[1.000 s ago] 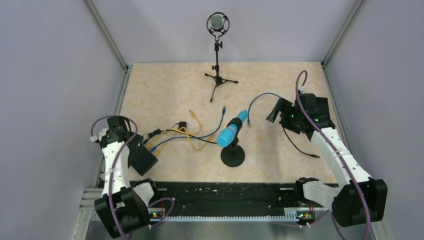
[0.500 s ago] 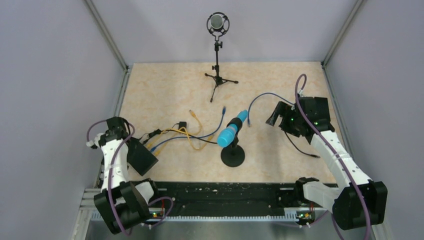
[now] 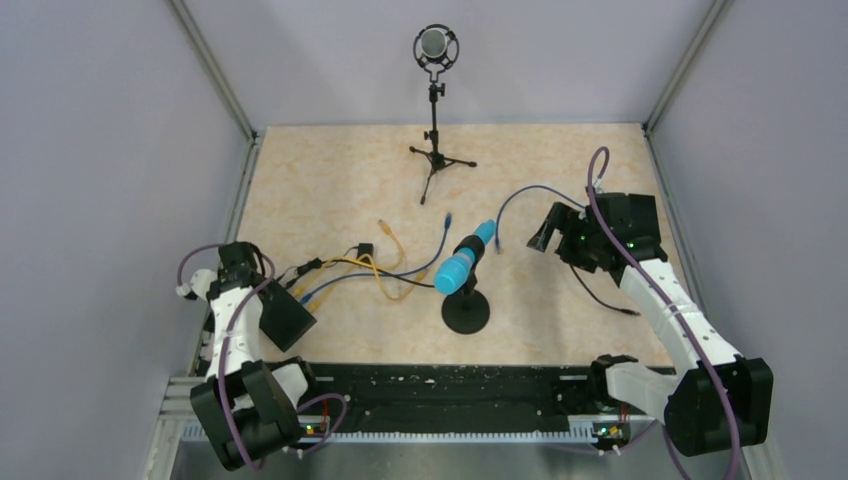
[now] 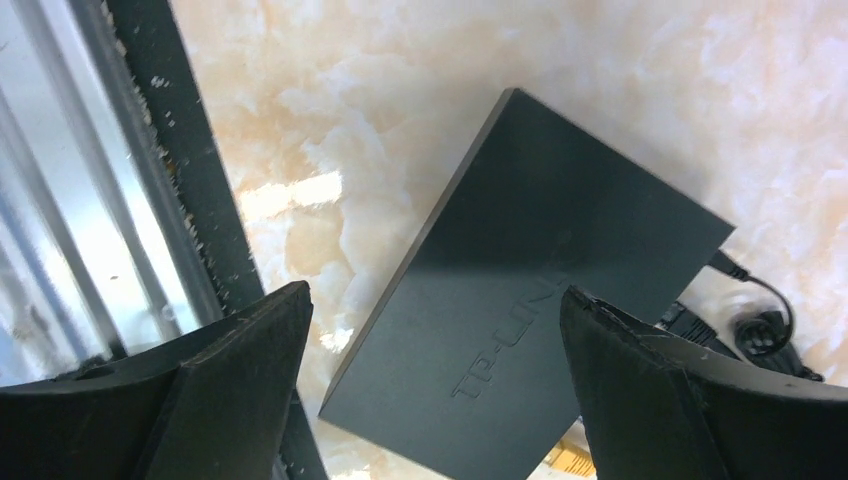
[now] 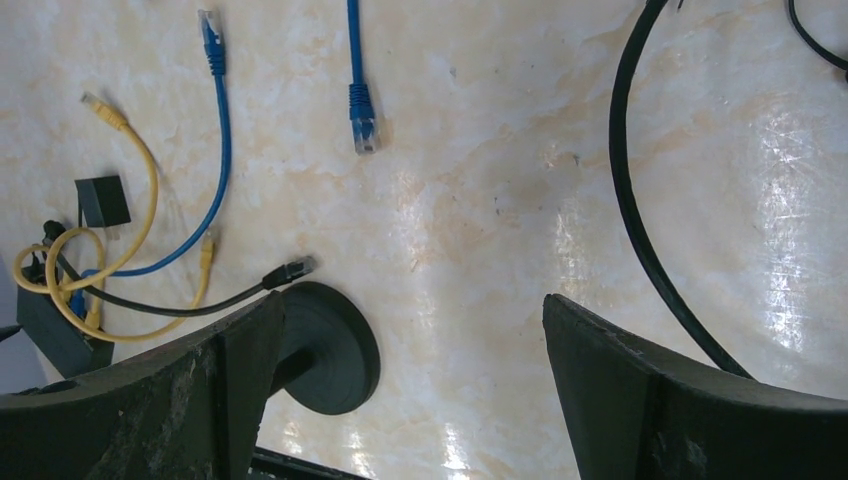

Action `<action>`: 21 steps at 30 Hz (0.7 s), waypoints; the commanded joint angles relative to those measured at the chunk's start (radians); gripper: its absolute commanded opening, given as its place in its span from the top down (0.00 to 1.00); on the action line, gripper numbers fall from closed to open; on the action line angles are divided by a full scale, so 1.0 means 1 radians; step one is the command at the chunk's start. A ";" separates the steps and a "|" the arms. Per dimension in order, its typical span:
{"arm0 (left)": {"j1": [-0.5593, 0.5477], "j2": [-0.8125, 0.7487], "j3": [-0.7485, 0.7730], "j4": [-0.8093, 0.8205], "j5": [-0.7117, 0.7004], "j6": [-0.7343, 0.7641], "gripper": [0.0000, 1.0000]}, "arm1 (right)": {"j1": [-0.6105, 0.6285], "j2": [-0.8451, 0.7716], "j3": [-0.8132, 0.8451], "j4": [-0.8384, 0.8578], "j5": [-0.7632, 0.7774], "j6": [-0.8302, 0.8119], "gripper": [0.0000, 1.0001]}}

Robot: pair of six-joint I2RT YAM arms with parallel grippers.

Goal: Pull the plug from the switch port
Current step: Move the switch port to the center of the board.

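The switch [image 3: 285, 318] is a flat black box at the near left of the table. Yellow, blue and black cables [image 3: 335, 272] run into its far edge. In the left wrist view the switch [image 4: 540, 250] lies under my left gripper [image 4: 435, 292], which hovers open above its top face; a yellow plug [image 4: 565, 462] shows at the box's edge. In the top view my left gripper [image 3: 256, 285] is over the box's left end. My right gripper [image 3: 545, 228] is open and empty at the far right, well away from the switch [image 5: 50, 330].
A blue microphone [image 3: 460, 265] on a round black base [image 3: 466, 312] stands mid-table. A tripod microphone stand [image 3: 436, 160] is at the back. Loose blue cable ends [image 5: 363, 130], a black plug end [image 5: 295, 268] and a thick black cable [image 5: 640, 220] lie below my right gripper.
My left gripper has drawn slightly nearer and lower over the switch. My right gripper has barely moved. The cables and switch have not moved.
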 commanded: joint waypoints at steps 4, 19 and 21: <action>0.008 0.019 -0.073 0.264 0.081 0.101 0.01 | 0.011 -0.014 -0.001 0.024 -0.026 -0.006 0.01; 0.007 0.413 0.054 0.548 0.411 0.236 0.05 | 0.011 -0.022 -0.003 0.015 -0.034 0.005 0.01; 0.008 0.500 0.108 0.561 0.480 0.238 0.06 | 0.011 -0.023 -0.010 0.016 -0.036 0.009 0.01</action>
